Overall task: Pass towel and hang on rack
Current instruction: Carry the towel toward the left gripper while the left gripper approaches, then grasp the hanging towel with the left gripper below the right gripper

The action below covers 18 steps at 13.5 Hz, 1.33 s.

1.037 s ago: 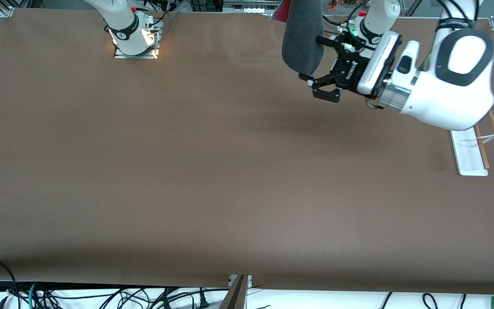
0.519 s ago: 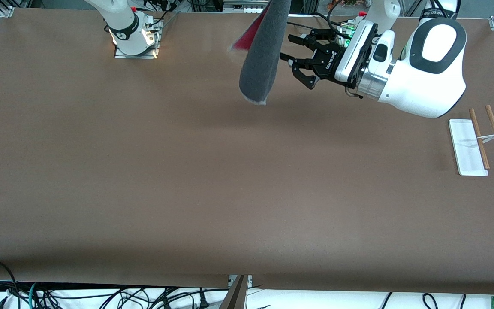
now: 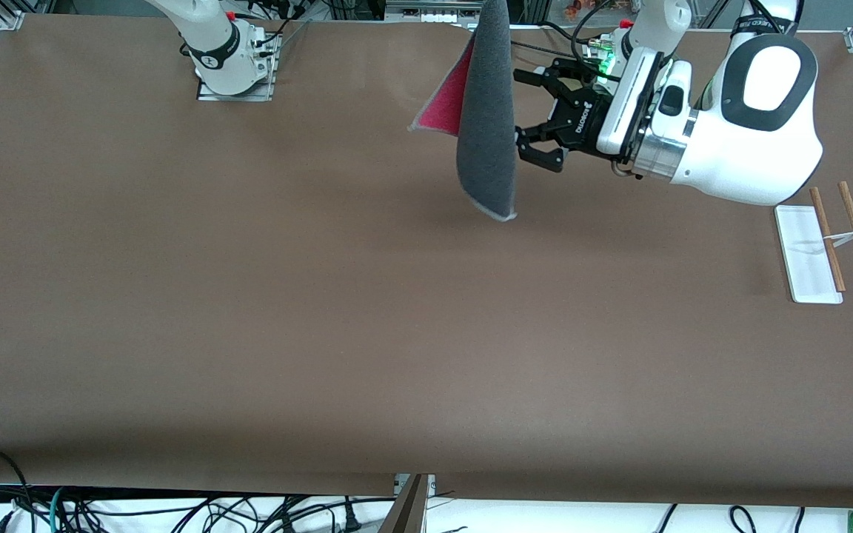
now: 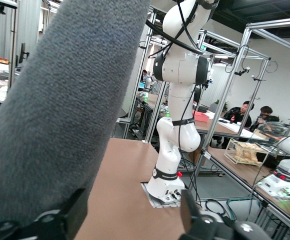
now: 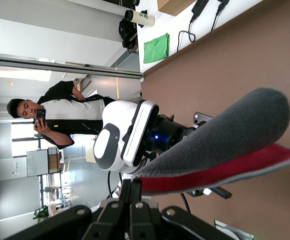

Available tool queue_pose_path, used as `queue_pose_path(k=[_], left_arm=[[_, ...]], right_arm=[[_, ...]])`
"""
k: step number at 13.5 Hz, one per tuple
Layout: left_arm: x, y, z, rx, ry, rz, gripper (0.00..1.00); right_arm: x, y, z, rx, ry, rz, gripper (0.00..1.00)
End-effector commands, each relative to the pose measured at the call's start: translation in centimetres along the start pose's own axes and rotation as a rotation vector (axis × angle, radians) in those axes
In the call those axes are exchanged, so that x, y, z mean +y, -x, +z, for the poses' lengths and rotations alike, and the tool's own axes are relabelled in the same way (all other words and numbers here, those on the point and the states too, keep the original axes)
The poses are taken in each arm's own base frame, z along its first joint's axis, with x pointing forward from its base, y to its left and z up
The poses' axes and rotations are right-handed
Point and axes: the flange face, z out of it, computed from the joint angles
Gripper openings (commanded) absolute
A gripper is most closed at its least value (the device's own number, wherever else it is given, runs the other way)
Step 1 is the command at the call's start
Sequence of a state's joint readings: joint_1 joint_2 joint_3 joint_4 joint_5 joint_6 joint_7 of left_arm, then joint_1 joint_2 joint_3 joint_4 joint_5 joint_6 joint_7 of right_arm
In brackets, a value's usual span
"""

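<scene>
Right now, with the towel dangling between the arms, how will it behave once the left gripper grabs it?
The towel hangs curled from the right gripper, so it is likely floppy and will drape. It looks thin, so it is probably light. The open left gripper beside it may pinch it easily, but the free end could swing.

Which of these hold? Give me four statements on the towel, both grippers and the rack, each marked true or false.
1. The pink-red and dark grey microfibre towel hangs above the brown table. True.
2. The left gripper is shut on the towel. False: it is open beside it.
3. The right gripper pinches an edge of the towel. True.
4. The towel lies over the white-based rack with two wooden rods. False: the rack is bare, at the left arm's end of the table.
</scene>
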State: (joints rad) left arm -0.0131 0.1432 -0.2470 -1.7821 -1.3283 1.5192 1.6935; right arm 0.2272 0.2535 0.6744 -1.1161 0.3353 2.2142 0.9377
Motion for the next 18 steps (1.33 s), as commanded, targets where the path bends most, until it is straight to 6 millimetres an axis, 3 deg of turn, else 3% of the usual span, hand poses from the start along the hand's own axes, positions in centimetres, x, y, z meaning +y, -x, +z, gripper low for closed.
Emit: queue_pose_path(k=[1, 7, 10, 18], left_arm=[[-0.4, 0.1, -2.1, 0.03, -0.053, 0.052, 1.0], [-1.8, -0.1, -2.0, 0.055, -0.131, 0.054, 1.0], [-2.3, 0.5, 1.0, 0.12, -0.082, 0.044, 1.0], [-2.8, 2.3, 6.1, 0.21, -0.116, 0.064, 1.0]], right_arm=[[-0.6, 0.2, -0.6, -0.011, -0.023, 0.014, 0.0], [-1.0, 1.2, -0.1, -0.026, -0.03, 0.009, 0.0], [-1.0, 1.3, 0.1, -0.029, -0.032, 0.009, 0.0], [-1.1, 1.5, 0.9, -0.033, -0.048, 0.009, 0.0]])
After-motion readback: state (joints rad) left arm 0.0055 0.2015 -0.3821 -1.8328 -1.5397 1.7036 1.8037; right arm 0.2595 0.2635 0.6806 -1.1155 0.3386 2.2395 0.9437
